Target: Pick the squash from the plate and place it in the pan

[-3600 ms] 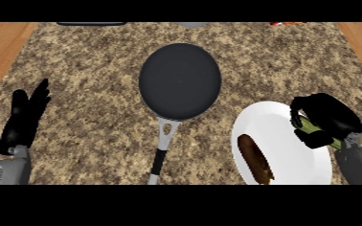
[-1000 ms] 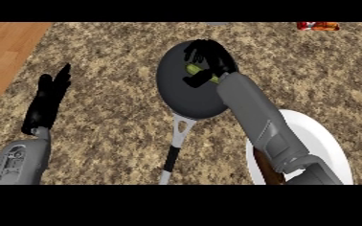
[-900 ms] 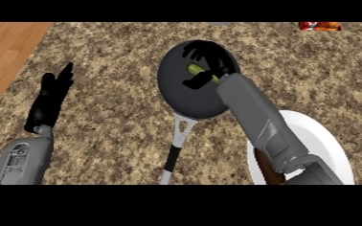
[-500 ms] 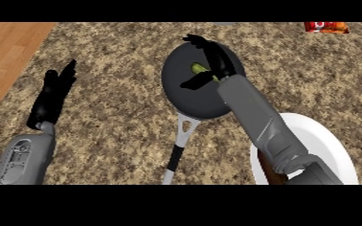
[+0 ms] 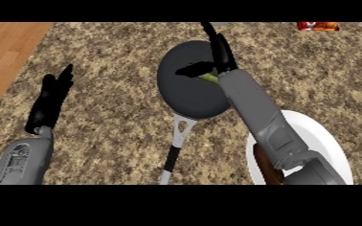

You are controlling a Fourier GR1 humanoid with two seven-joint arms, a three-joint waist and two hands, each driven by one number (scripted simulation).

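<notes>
Green squash (image 5: 209, 78) lies in the pan (image 5: 185, 98) beneath the right robot hand's (image 5: 216, 60) straightened, spread fingers.

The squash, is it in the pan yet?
In. A green sliver of squash shows inside the pan, beside the open right hand.

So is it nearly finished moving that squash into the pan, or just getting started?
Nearly finished, it seems. The squash is off the white plate and shows as a green sliver inside the dark pan. The right hand is over the pan with its fingers spread, no longer curled round the squash. What is left is drawing that arm back. The left hand rests open at the left.
</notes>
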